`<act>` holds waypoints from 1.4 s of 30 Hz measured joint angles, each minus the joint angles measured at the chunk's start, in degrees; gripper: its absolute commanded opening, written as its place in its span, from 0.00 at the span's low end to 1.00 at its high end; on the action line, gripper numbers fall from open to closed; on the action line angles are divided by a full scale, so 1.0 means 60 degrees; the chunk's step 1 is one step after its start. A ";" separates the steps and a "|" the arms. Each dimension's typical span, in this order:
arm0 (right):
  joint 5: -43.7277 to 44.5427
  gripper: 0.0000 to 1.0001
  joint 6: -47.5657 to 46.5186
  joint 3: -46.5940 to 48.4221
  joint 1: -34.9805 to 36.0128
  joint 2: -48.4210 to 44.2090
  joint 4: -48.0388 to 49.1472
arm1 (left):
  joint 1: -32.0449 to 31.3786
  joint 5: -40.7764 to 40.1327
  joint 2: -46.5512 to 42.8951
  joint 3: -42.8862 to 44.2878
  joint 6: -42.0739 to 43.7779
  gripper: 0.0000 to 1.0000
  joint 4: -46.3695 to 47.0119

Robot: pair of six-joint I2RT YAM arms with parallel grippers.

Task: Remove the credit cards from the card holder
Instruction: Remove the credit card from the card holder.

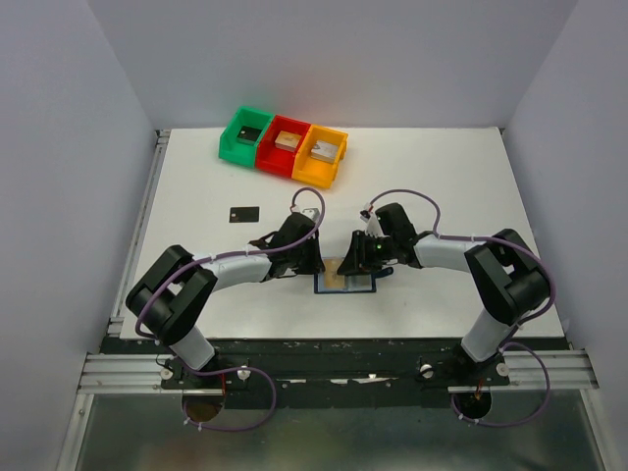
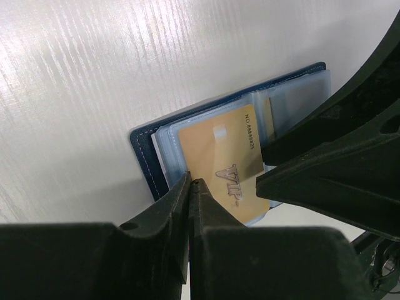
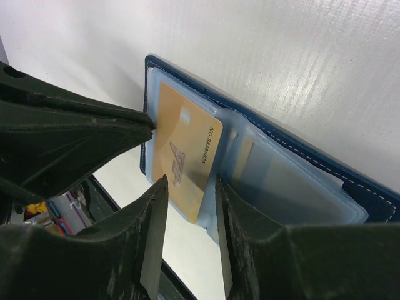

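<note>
The navy card holder lies open on the table between my two grippers, its pale blue sleeve pages up; it also shows in the left wrist view and the right wrist view. A tan-gold credit card marked "VIP" sits straight in the left page's sleeve, and also shows in the right wrist view. My left gripper is shut on this card's edge. My right gripper is open, its fingers astride the card's inner edge by the fold. Another tan card sits in a sleeve. One black credit card lies loose on the table.
Green, red and orange bins stand in a row at the back, each with a small block inside. Grey walls enclose the table on three sides. Both arms meet near the table's front middle.
</note>
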 measured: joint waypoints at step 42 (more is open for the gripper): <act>-0.0539 0.42 0.0568 -0.0284 -0.0004 0.0197 0.0933 | 0.0015 -0.0186 -0.0463 -0.0208 -0.0106 0.14 -0.0244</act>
